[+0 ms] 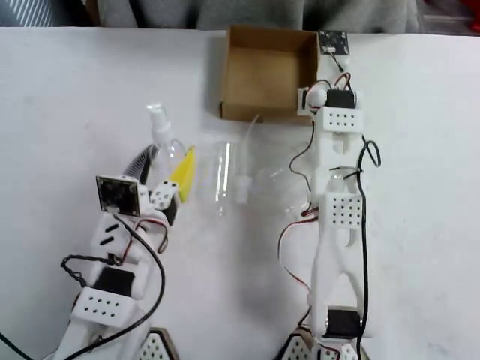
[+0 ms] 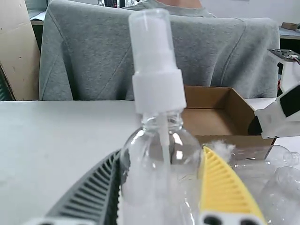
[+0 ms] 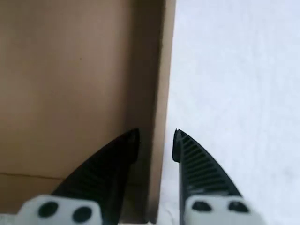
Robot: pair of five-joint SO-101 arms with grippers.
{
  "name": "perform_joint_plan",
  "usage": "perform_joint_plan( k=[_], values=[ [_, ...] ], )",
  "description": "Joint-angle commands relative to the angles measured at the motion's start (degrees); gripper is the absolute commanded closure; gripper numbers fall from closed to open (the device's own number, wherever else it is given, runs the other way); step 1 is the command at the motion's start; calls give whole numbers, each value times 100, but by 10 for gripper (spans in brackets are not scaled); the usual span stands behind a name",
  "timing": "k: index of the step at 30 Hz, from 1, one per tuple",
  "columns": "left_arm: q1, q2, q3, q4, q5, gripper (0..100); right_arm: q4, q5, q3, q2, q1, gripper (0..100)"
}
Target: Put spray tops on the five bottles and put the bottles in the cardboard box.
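white tabletop (image 1: 90,90) left of the open brown cardboard box (image 1: 266,71) lies free; clear plastic bottles (image 1: 223,176) lying flat crowd the table's middle.

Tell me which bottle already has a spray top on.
The bottle in the left gripper: a white spray top sits on its neck. The bottle lying mid-table has a bare neck, with a loose top beside it.

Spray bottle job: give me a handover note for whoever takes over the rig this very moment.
Left gripper: shut on an upright bottle, its spray top on.
Right gripper: open, fingers astride a side wall of the cardboard box.
Box holds no bottles.
An uncapped bottle and a loose spray top lie on the table between the arms.
To do: box the capped bottle, cap and box the others.
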Motion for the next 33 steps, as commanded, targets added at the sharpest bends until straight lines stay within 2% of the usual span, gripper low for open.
perform_joint_plan(
  k=[1,4,7,9,14,20,33],
  values=[
    [-57,-136,-35,-149,-53,951,365,457,-299,-101,-66,977],
    [-66,-136,18,-158,-62,951,752,835,-378,-171,-57,983],
    [-66,-136,18,-158,-62,951,1490,1749,-580,-321,-154,982],
    [-66,-136,18,-158,-62,951,1877,2004,-782,-347,-207,982],
    [-66,-136,18,-149,-62,951,2519,1934,-1204,-233,-224,982],
    [-75,-136,18,-149,-62,951,2967,1081,-1196,-180,-75,982],
    [-75,-136,26,-149,-62,951,3064,1055,-949,-242,84,983]
  ],
)
